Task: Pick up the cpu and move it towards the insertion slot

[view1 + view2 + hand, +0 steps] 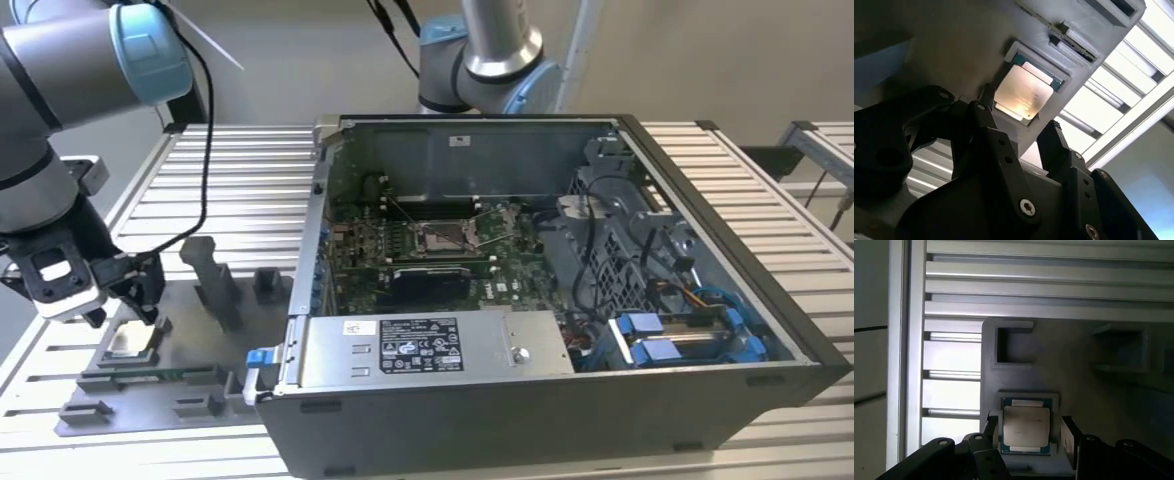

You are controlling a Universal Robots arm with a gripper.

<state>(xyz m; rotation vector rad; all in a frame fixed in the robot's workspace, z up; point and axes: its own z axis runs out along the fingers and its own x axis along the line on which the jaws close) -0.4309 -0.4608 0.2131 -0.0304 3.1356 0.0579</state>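
1. Arm: the Universal Robots arm reaches down at the exterior view's left, over the slatted aluminium counter.
2. Hand: the hand hangs low over a grey fixture plate that lies on the counter just beside the open computer case.
3. Hand state: in both wrist views the hand is spread wide. One black finger stands on each side of the cpu, and a gap shows between each finger and the chip. Nothing is gripped.
4. The cpu: it lies flat in a shallow square pocket of the fixture plate, silvery metal top facing up, with a thin green border showing round the lid. In the exterior view the cpu sits directly under the fingertips, at the plate's end farthest from the case.
5. Fixture detail: the first wrist view shows a rectangular recess in the plate, near the chip's pocket. The fixture plate also carries upright grey blocks between the hand and the case.
6. The insertion slot: a square socket with a metal frame, on the green board inside the case, well apart from the hand and the chip.
7. Other items: a power supply runs along the case's near side, and a second arm base stands behind the case.
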